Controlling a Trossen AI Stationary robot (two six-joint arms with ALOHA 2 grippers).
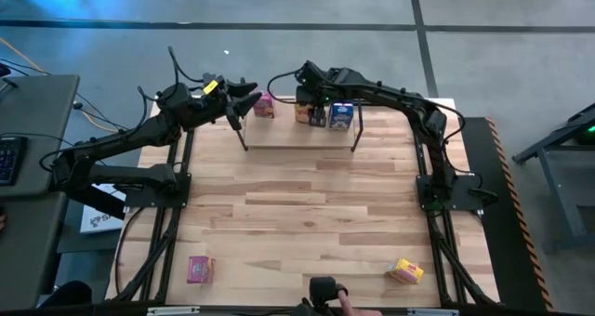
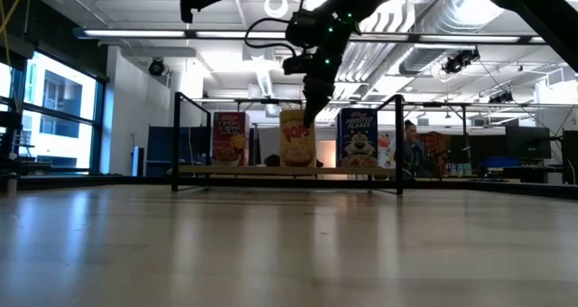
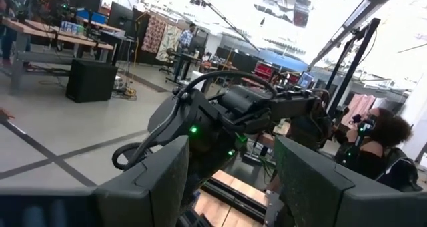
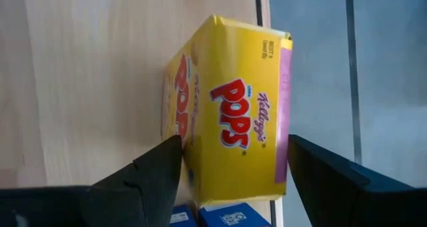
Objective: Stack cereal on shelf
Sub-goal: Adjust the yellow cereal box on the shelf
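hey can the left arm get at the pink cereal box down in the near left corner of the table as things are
Probably yes. The pink cereal box lies alone on the left arm's side, with bare table around it. The left gripper hovers open by the shelf, holding nothing, though it must swing well back.

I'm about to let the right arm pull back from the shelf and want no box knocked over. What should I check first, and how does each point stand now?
1. Yellow box standing on the shelf: ok, upright between the pink box and the blue box.
2. Right gripper let go: not yet, fingers still close against either side of the yellow box, with no gaps showing.
3. Neighbouring boxes upright: ok.
4. Left gripper out of the way: ok, open, beside the shelf's left end.
5. Boxes left to stack: not ok, a pink one and a yellow one lie at the table's near edge.
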